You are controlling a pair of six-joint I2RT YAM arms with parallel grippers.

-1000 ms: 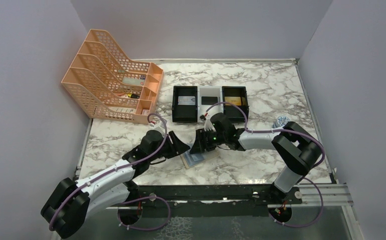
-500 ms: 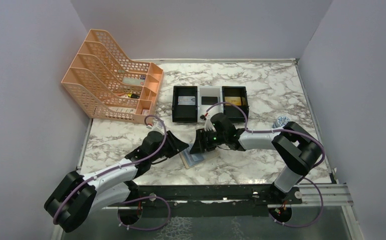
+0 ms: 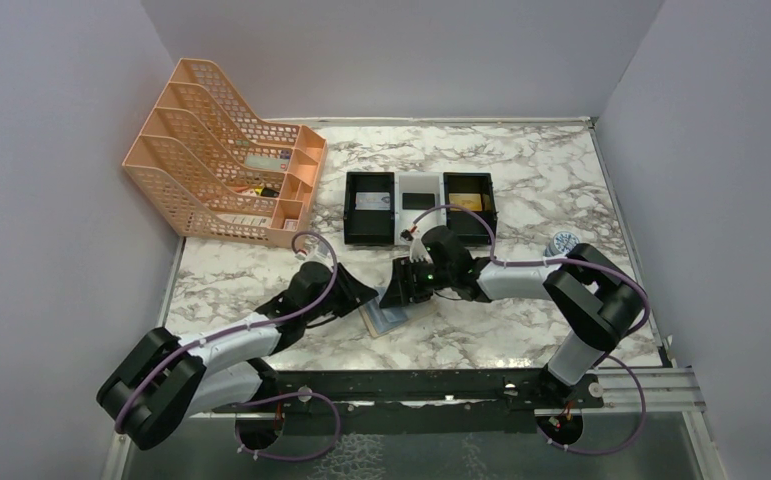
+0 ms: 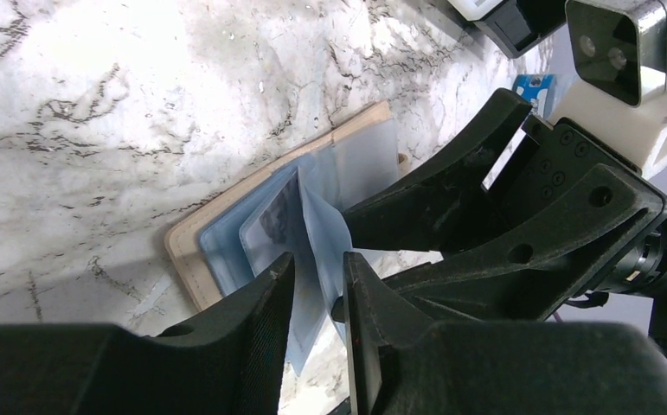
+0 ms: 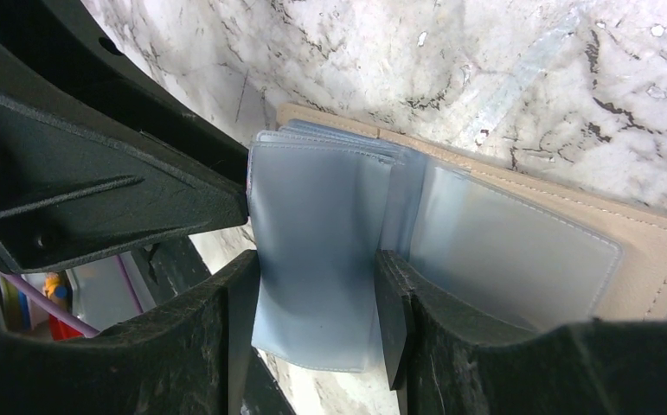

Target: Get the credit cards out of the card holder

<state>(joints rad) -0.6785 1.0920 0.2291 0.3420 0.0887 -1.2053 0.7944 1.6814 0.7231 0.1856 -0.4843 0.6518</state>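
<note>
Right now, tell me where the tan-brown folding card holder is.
In the top view, the tan-brown folding card holder lies open on the marble table, near-centre, between the left gripper and right gripper.

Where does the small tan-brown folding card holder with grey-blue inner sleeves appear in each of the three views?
Top external: card holder lies low in the centre, between the two grippers.
Left wrist: card holder sits at the centre, open on the marble table.
Right wrist: card holder fills the centre and right, sleeves fanned.
Shared landmark: the tan stitched cover edge against veined marble.

place: lab test cell | evidence: grey partition walls (image 3: 61, 200), marble tabletop (image 3: 541, 170)
</note>
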